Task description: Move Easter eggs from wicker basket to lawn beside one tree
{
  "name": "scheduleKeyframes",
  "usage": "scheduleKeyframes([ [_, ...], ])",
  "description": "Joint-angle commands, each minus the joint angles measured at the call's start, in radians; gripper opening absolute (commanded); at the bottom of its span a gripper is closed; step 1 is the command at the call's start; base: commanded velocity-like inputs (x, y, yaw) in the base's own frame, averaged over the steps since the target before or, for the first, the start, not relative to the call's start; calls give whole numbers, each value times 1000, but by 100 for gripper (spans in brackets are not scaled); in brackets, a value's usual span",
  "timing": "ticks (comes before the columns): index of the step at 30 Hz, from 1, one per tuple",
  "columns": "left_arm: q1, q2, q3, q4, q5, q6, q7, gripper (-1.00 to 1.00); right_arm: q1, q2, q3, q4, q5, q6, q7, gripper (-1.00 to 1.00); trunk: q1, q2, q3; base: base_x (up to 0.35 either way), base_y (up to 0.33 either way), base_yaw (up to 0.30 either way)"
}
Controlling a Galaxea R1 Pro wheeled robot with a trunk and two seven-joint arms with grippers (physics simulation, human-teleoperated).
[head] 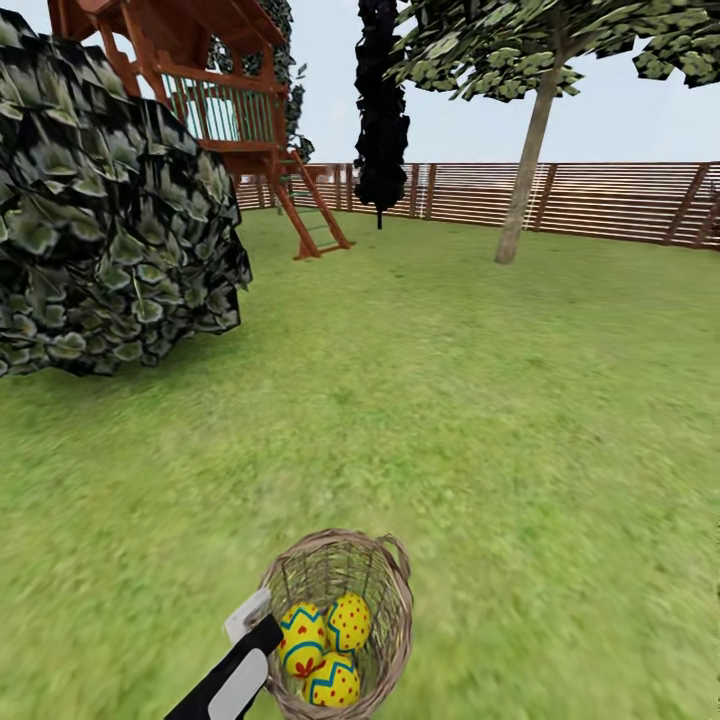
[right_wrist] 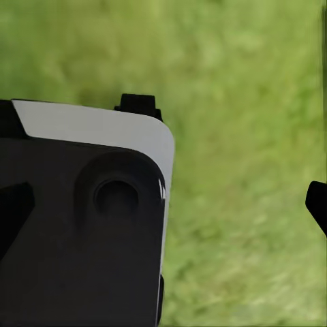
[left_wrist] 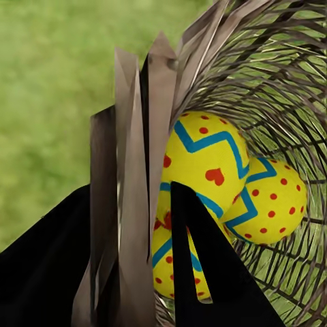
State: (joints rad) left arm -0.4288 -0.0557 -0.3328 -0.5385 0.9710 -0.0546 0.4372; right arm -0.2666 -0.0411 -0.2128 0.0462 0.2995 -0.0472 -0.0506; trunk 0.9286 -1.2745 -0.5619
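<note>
Low in the head view, the wicker basket tilts above the lawn. My left gripper is shut on its rim. In the left wrist view one black finger is inside the basket, the other outside, with the woven wall pinched between them. All three yellow Easter eggs lie inside; in the left wrist view two eggs show clearly. A grey-trunked tree stands far ahead to the right. My right gripper hangs over grass, dark tips apart, holding nothing.
A large dark bush fills the left side. Behind it stands a wooden play tower with a ladder. A narrow black-leaved tree and a slatted fence close the far end. Open grass lies between me and the tree.
</note>
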Motion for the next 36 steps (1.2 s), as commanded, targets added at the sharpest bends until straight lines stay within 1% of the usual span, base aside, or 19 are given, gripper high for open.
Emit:
scheduleKeyframes([
  [1, -1, 2, -8, -2, 8, -5, 6, -100, -2, -1, -9, 4, 10, -5, -5, 100, 1, 0, -1, 340, 0, -270],
  [36, -1, 1, -8, -3, 8, -5, 6, -100, -2, 0, -10, 6, 9, -5, -5, 100, 1, 0, -1, 341, 0, -286],
])
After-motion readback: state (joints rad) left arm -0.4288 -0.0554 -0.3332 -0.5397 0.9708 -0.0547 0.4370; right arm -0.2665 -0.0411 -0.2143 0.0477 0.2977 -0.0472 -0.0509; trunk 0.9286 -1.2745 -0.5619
